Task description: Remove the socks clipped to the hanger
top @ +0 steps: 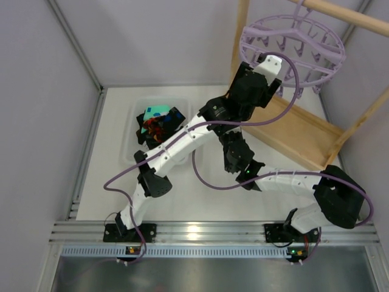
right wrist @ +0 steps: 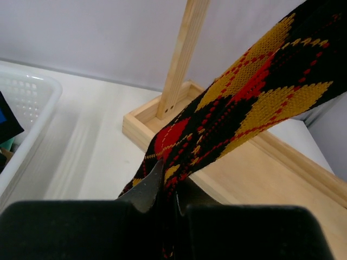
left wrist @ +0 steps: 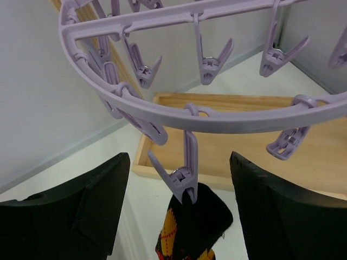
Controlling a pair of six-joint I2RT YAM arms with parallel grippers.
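Observation:
The lavender hanger (top: 292, 42) hangs from the wooden frame at the back right. In the left wrist view its ring (left wrist: 217, 122) carries many clip pegs, and one peg (left wrist: 187, 176) grips the top of a black sock with red-orange-yellow diamonds (left wrist: 192, 230). My left gripper (left wrist: 179, 162) is open, with one finger on each side of that peg and not touching it; it also shows in the top view (top: 265, 78). My right gripper (right wrist: 168, 184) is shut on the lower part of the same sock (right wrist: 255, 81), which stretches up and to the right. It sits below the hanger (top: 234, 159).
A white bin (top: 130, 131) at the back left holds several removed socks (top: 157, 123); its rim shows in the right wrist view (right wrist: 27, 108). The wooden frame's tray base (top: 298, 134) and upright post (right wrist: 181, 54) stand under the hanger. Grey walls close in on both sides.

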